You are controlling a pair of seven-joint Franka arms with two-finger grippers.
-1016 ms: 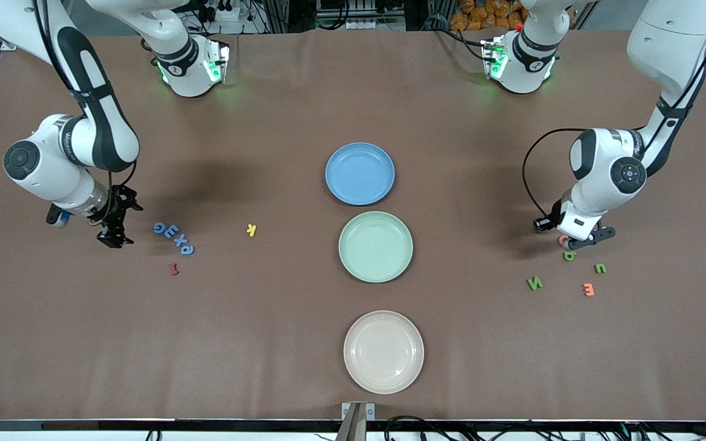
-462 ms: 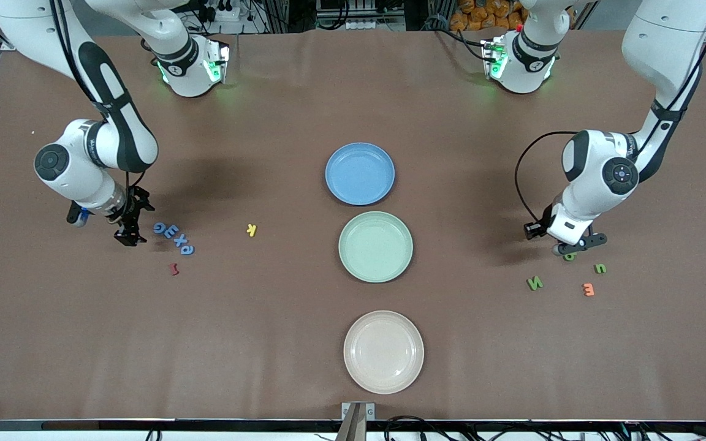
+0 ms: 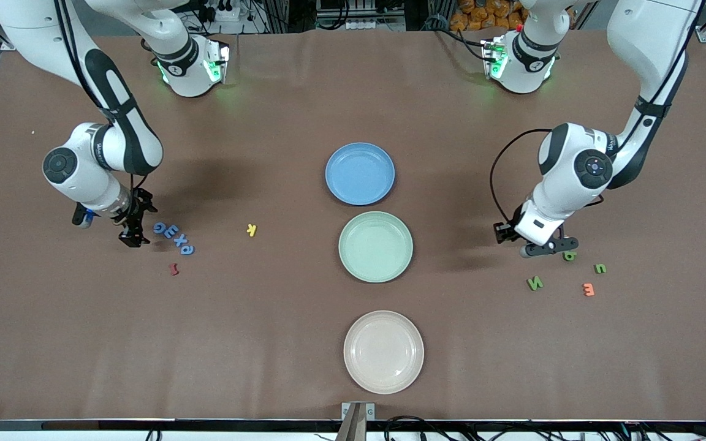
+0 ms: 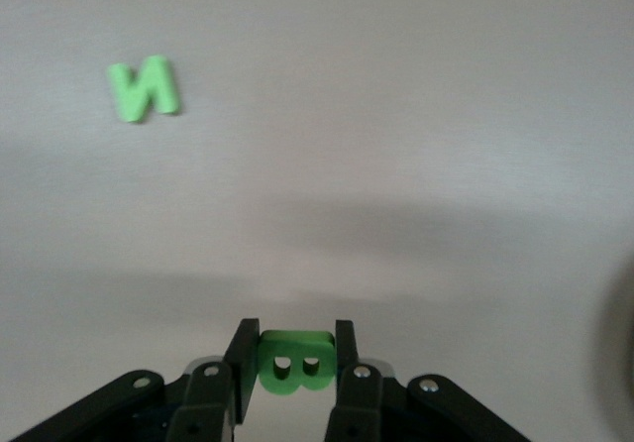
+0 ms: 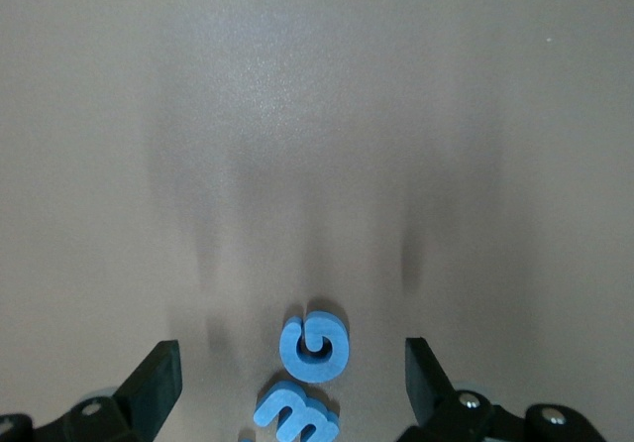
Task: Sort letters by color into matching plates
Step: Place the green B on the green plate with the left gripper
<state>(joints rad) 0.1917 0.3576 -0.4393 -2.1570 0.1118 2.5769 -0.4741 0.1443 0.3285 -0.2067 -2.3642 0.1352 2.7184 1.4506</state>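
The left gripper (image 3: pixel 550 247) is hanging over the table near the green letters at the left arm's end, pinching a green B (image 4: pixel 293 362) between its fingers (image 4: pixel 242 355). A green N (image 4: pixel 145 88) is lying flat on the table nearby. The right gripper (image 3: pixel 133 236) is hovering low beside the row of blue letters (image 3: pixel 173 236), jaws spread wide around a blue G (image 5: pixel 314 344). The blue plate (image 3: pixel 360 173), green plate (image 3: pixel 375 246) and cream plate (image 3: pixel 383 351) are sitting mid-table

White arms (image 3: pixel 580 177); black bands, cables
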